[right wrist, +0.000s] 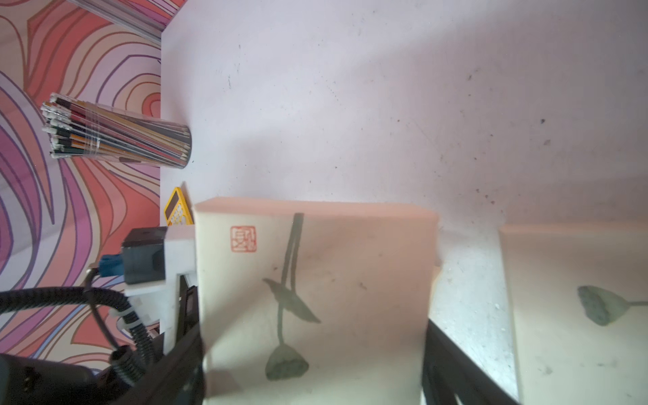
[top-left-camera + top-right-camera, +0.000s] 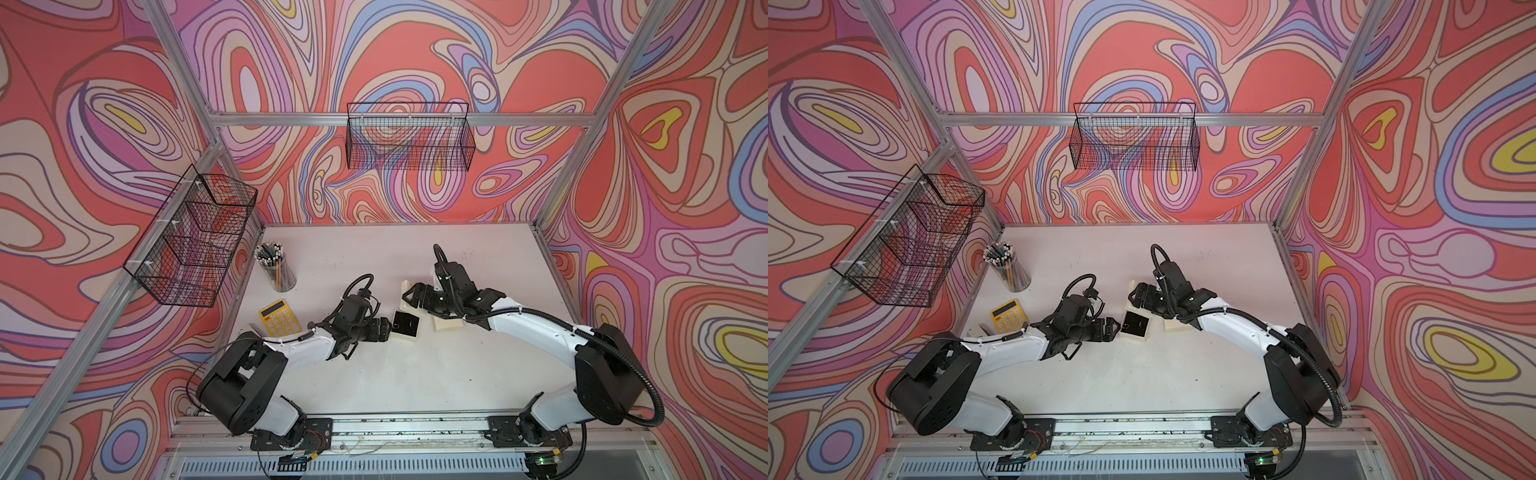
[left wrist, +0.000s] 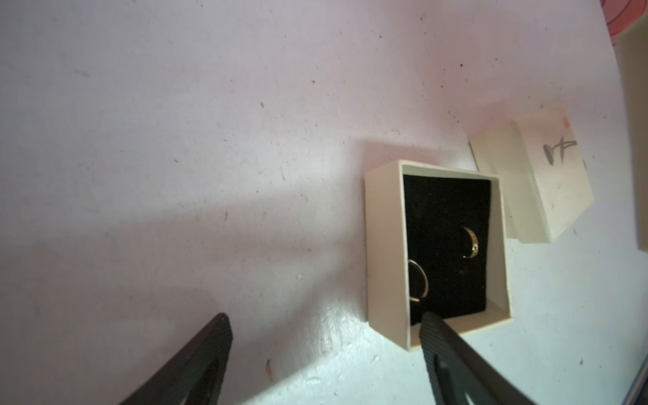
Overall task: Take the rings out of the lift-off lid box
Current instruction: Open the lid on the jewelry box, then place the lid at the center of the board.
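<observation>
Where swirled walls (image 2: 415, 50) enclose it, the scuffed table (image 2: 415, 374) holds an open box (image 3: 385, 245).

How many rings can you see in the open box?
2. In the left wrist view, a thin ring leans by the wall of the open box; a patterned ring stands on the black foam. One corner of the box is hidden, so more may be there.
</observation>
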Motion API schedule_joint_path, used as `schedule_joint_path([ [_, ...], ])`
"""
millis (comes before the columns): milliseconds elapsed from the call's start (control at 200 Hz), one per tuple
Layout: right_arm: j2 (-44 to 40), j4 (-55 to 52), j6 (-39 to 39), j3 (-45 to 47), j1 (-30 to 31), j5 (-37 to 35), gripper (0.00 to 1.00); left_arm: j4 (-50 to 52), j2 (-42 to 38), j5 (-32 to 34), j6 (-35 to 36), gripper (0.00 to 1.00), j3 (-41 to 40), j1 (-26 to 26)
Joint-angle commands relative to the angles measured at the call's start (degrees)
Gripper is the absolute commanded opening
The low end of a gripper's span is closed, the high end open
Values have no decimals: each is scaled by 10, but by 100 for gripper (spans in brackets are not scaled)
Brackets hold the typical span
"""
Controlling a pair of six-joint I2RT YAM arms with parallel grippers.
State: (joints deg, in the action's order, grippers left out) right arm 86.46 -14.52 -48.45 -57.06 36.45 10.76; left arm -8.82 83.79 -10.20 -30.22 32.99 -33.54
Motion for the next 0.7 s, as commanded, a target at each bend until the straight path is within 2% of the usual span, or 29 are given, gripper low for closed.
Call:
schedule_joint_path([
  [0, 8, -50, 11, -13, -18, -17, 64, 38, -34, 27, 12, 90, -9, 4],
  [55, 37, -72, 23, -36, -28, -20, 64, 42, -46, 32, 13, 91, -13, 6],
  [185, 120, -144, 72, -121, -36, -80, 64, 53, -75, 45, 17, 94, -21, 9],
  [361, 217, -187, 113, -206, -39, -139, 64, 57, -112, 52, 27, 96, -29, 10],
  [411, 239, -202, 119, -227, -39, -145, 67, 60, -120, 54, 29, 96, -29, 10],
  [431, 246, -203, 123, -232, -39, -144, 71, 62, -123, 55, 30, 96, -29, 10],
  [471, 255, -204, 127, -240, -39, -139, 80, 65, -127, 58, 32, 96, -29, 11],
  [506, 259, -203, 129, -244, -39, -136, 84, 66, -129, 58, 33, 97, -29, 10],
  [696, 227, -215, 133, -243, -39, -151, 86, 72, -128, 57, 41, 98, -22, 12],
])
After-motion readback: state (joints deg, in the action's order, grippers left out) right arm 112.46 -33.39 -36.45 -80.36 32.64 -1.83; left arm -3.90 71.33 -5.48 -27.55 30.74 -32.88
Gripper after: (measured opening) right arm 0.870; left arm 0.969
